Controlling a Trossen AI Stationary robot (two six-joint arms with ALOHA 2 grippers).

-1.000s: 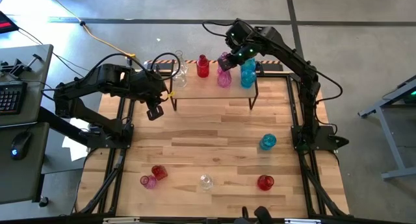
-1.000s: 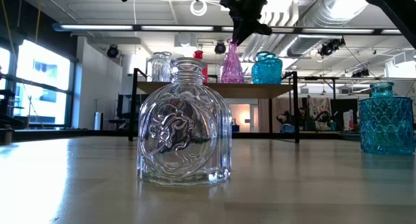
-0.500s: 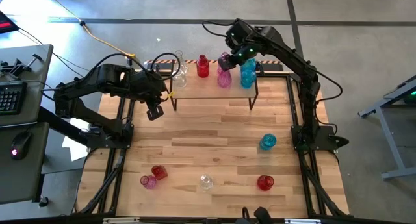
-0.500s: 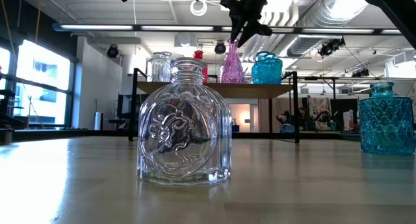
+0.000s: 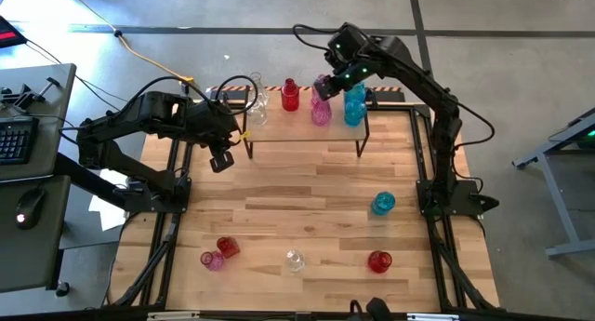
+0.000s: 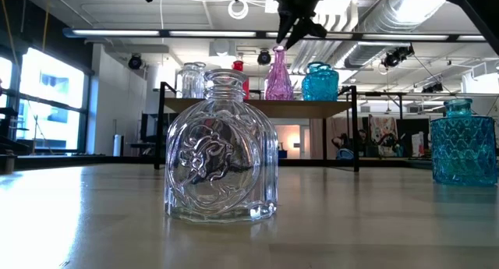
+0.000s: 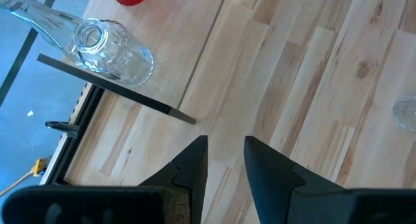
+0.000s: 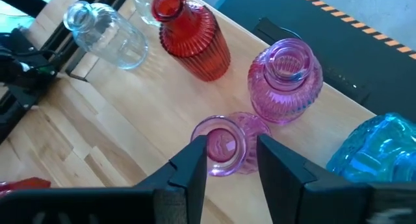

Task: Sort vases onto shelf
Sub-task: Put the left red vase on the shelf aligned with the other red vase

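Note:
The shelf [image 6: 257, 108] stands at the table's far edge and carries clear vases [image 5: 256, 103], a red vase [image 5: 290, 96], two pink vases and two blue vases [image 5: 354, 107], all upright on their bases. My right gripper [image 6: 293, 33] is open just above the mouth of the nearer pink vase [image 8: 224, 160]. In the right wrist view its fingers stand on either side of that mouth, and the low view shows them clear of it. My left gripper [image 5: 220, 161] hangs open over the table's left part, holding nothing.
On the table's near half stand or lie a blue vase [image 5: 383, 204], a red vase [image 5: 378, 261], a clear vase [image 5: 295, 260], another red vase [image 5: 228, 247] and a pink one [image 5: 212, 260]. The shelf's black legs [image 5: 363, 142] rise from the table.
My right gripper has opened and let go of the pink vase's neck, then risen a little above it. The vase stays upright on the shelf.

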